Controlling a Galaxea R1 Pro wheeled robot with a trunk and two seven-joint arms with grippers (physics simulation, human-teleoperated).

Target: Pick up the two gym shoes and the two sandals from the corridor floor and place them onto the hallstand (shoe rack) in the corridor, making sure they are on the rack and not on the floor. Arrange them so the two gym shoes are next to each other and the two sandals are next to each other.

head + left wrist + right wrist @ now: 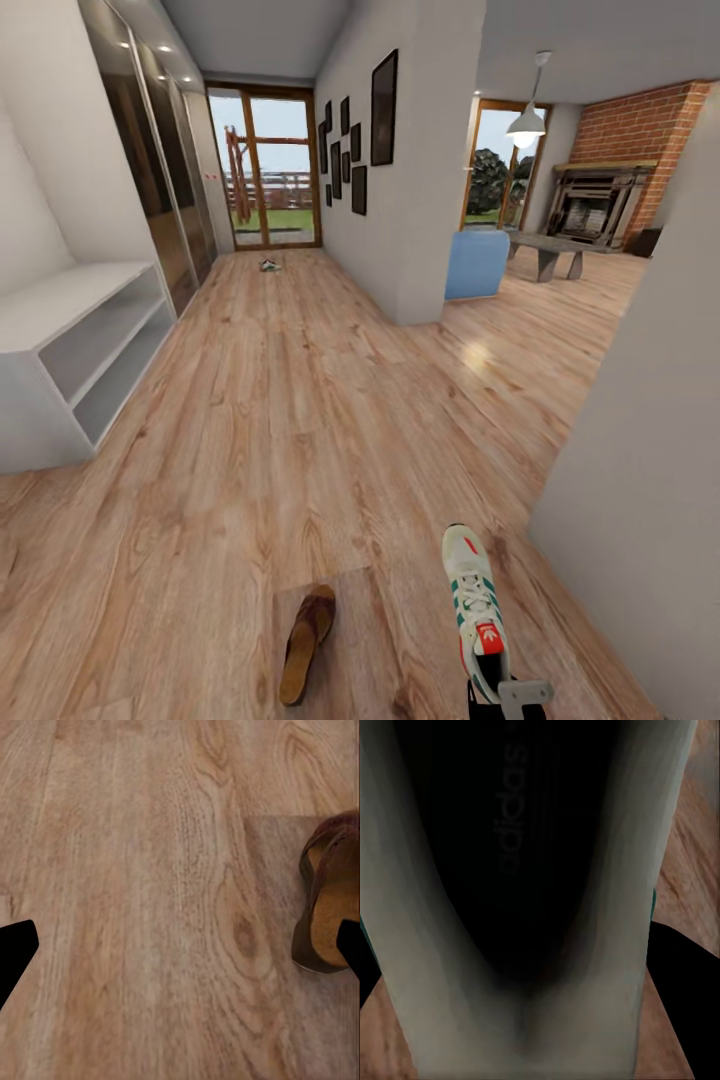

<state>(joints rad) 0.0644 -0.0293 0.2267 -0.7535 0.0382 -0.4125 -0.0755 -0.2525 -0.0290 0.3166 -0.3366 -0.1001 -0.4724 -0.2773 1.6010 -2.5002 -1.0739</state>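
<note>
Cream-white sneaker (pixel 478 605) is held up off wood floor (pixel 260 420), heel end between right fingers (pixel 512 693); right wrist view looks into its dark opening (pixel 510 847). Left fingers (pixel 180 949) spread apart, nothing between them, floor beyond; brown sandal (pixel 330 900) lies beside one fingertip (pixel 351 945). White shoe rack (pixel 85 350) stands well apart from both.

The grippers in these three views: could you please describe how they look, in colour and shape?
In the head view the right gripper shows a flat light-grey plate with black parts beneath it. The right wrist view gives only two black fingers. The left gripper shows two plain black fingers, blunt and angular, at the picture's edges. No cables or markings are visible.
</note>
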